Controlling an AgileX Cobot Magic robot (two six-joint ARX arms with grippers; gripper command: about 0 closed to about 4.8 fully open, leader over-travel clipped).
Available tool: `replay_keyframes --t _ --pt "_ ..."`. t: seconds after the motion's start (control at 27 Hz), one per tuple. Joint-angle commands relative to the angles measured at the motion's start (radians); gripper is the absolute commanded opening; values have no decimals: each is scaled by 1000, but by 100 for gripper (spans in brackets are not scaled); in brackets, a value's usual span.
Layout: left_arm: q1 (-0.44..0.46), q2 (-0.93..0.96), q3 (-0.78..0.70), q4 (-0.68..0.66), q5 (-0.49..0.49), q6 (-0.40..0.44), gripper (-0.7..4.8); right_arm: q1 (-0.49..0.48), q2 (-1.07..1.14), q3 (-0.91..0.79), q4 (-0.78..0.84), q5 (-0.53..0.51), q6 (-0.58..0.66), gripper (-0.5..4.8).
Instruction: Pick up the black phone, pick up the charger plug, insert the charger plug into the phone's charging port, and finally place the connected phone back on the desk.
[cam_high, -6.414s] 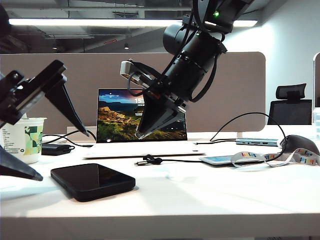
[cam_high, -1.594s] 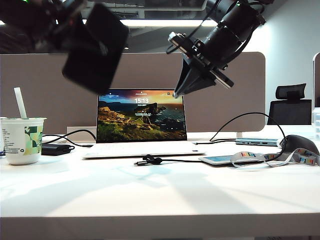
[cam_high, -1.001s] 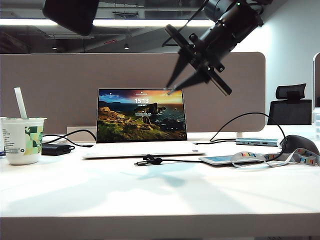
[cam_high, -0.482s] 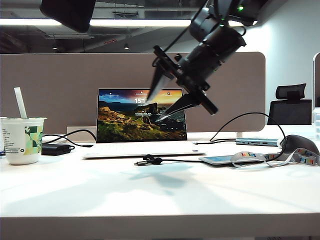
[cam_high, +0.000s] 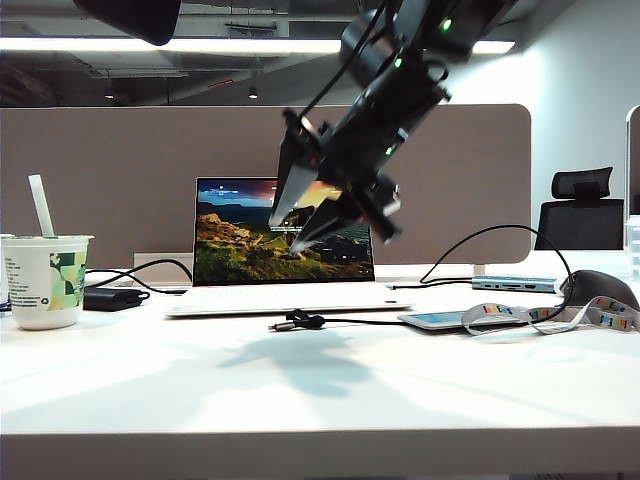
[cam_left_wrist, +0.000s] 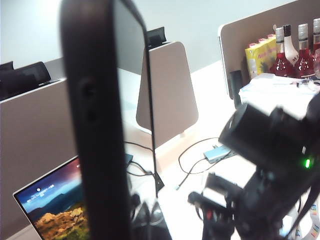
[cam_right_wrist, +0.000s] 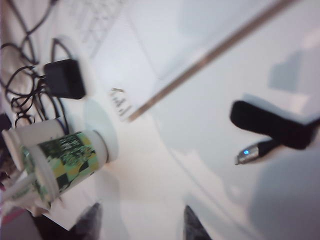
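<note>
The black phone (cam_high: 130, 15) hangs high at the exterior view's top left, mostly cut off by the frame. In the left wrist view it stands edge-on (cam_left_wrist: 97, 125), with my left gripper (cam_left_wrist: 120, 225) shut on its lower end. I cannot make out its charging port. The charger plug (cam_high: 283, 325) lies on the white desk (cam_high: 330, 400) in front of the laptop, silver tip (cam_right_wrist: 247, 154) pointing away from its black housing. My right gripper (cam_high: 283, 236) hangs open above the plug, fingers partway apart (cam_right_wrist: 142, 220) with nothing between them.
An open laptop (cam_high: 282, 240) stands behind the plug, before the taupe divider (cam_high: 120, 180). A paper cup (cam_high: 45, 280) and a black power brick (cam_high: 105, 298) sit at the left. A pale phone (cam_high: 445, 319), a lanyard, a hub (cam_high: 515, 284) and a dark mouse (cam_high: 600, 288) lie at the right.
My right gripper has opened partway, rolled, and swung down and to the left, in front of the laptop screen. The phone has stayed high at the top left.
</note>
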Motion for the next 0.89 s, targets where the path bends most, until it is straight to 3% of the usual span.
replay_keyframes --t 0.04,0.26,0.56,0.89 --pt "2 -19 8 32 5 -3 -6 16 13 7 42 9 93 206" --pt "2 -27 8 28 6 -3 -6 51 25 10 12 125 97 206" --pt "2 -29 8 27 6 -3 -6 56 91 135 -1 130 122 206" --pt "2 -29 8 27 3 -3 -6 55 111 168 -171 131 119 207"
